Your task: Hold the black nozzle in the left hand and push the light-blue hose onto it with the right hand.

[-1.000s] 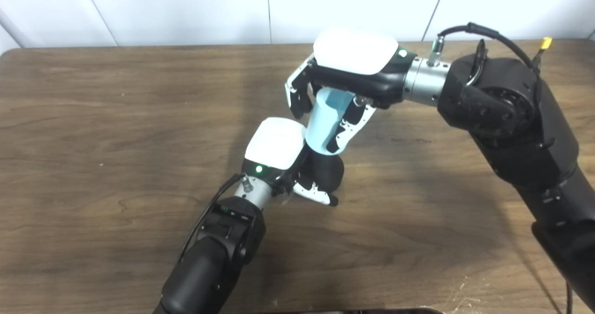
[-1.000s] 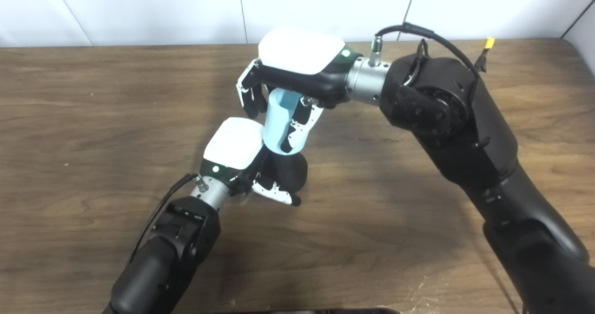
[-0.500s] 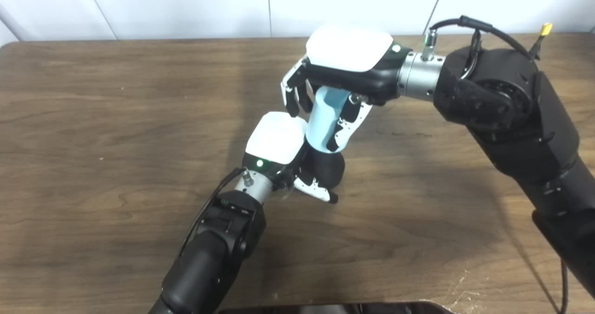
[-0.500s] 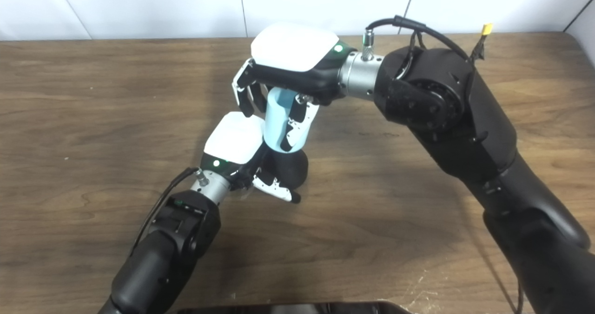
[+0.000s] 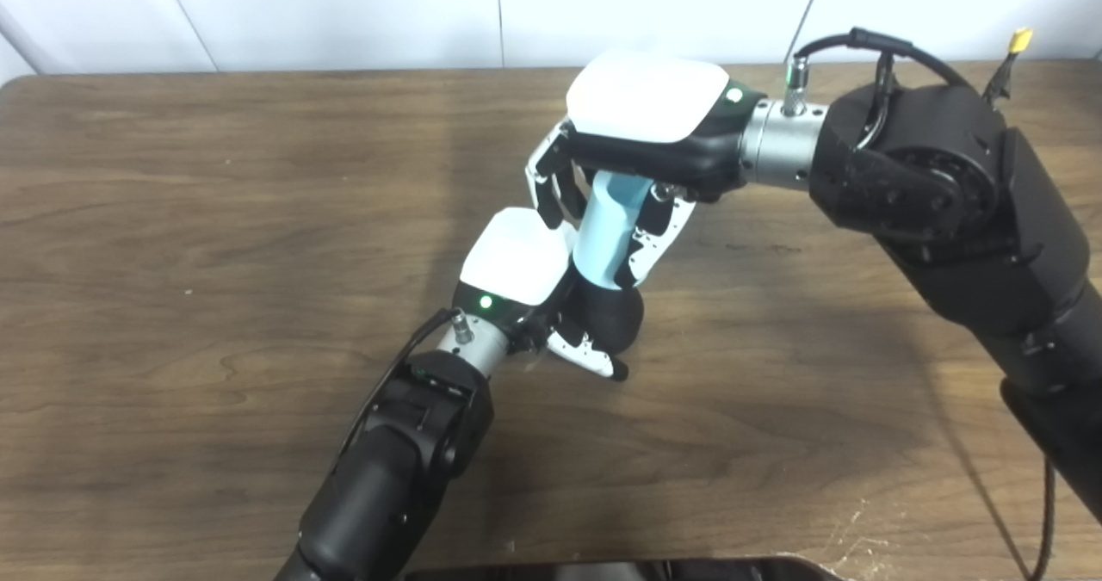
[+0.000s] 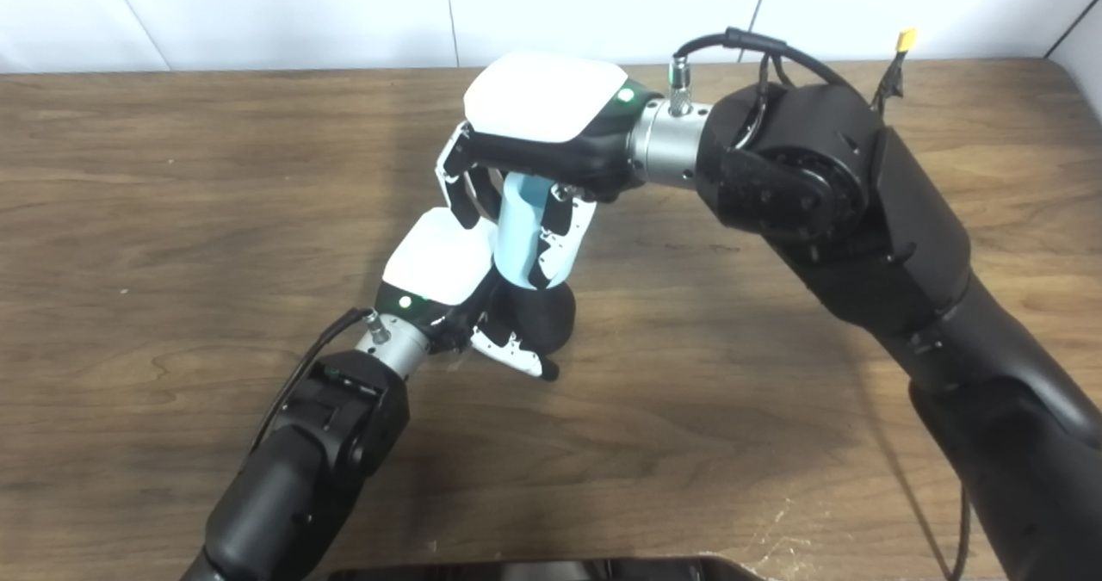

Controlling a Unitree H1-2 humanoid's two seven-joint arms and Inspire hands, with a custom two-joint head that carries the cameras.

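My left hand [image 5: 525, 275] is shut on the black nozzle [image 5: 613, 318], which stands near the middle of the wooden table [image 5: 172, 219]. My right hand [image 5: 641, 129] is shut on the light-blue hose [image 5: 607, 232], a short tube held nearly upright. The hose's lower end sits on top of the nozzle, touching it. The hose's open upper end is partly hidden under my right palm. In the right eye view the hose [image 6: 516, 237] stands above the nozzle [image 6: 542, 318] in the same way.
A dark object's edge [image 5: 620, 571] shows at the bottom of the picture. A white wall [image 5: 344, 13] runs behind the table's far edge. Pale scuffs [image 5: 861, 529] mark the table at the lower right.
The right hand has moved down a little with the hose, which now stands more upright and closer over the nozzle. The camera shifted slightly a second ago. The left hand stays in place.
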